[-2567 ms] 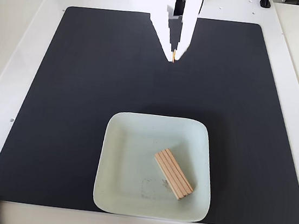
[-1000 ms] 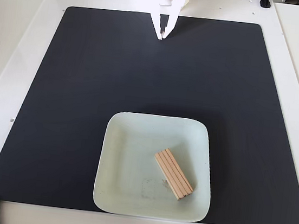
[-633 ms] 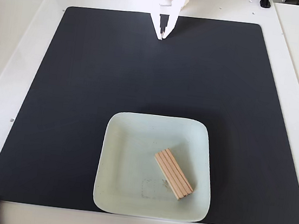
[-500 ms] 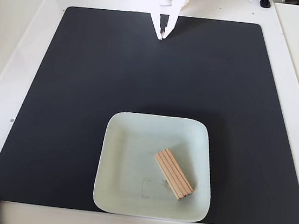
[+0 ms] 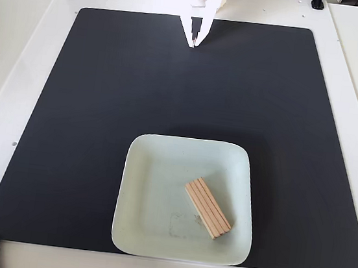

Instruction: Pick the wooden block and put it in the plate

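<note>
Nothing has moved — wooden block (image 5: 208,208) lies in the plate (image 5: 155,170), fingers (image 5: 194,42) seemingly pressed together, far off.

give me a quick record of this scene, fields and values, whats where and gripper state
wooden block: lying flat inside the plate, right of centre, angled diagonally
plate: on the black mat, near the front edge
black mat: covers most of the white table
gripper: empty, fingertips together, at the far edge of the mat, well apart from the plate
task: looks done
</note>
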